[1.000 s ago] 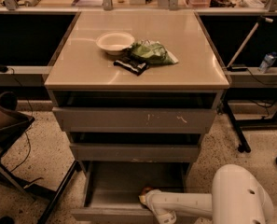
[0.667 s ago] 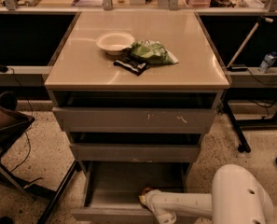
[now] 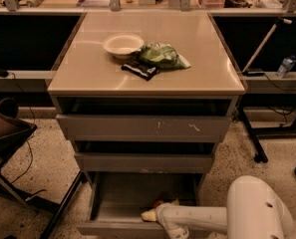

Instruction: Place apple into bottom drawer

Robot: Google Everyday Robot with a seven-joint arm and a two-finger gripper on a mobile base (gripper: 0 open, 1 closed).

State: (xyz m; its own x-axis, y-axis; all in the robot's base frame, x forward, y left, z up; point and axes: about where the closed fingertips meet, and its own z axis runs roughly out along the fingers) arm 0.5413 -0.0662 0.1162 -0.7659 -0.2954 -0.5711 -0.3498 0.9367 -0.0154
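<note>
The bench (image 3: 212,59) has a pale tan top with a soft sheen. On it are a white bowl (image 3: 122,45), a green snack bag (image 3: 162,56) and a black packet (image 3: 140,69) with white marks. The top drawer (image 3: 112,127) is grey, flecked with pale scratches (mostly right of centre). The bottom drawer (image 3: 122,193) is plain grey; low inside it the cream-tipped gripper (image 3: 148,215) lies on a white arm (image 3: 202,218) beside the red apple (image 3: 159,202). The floor (image 3: 38,183) is beige, speckled dark.
</note>
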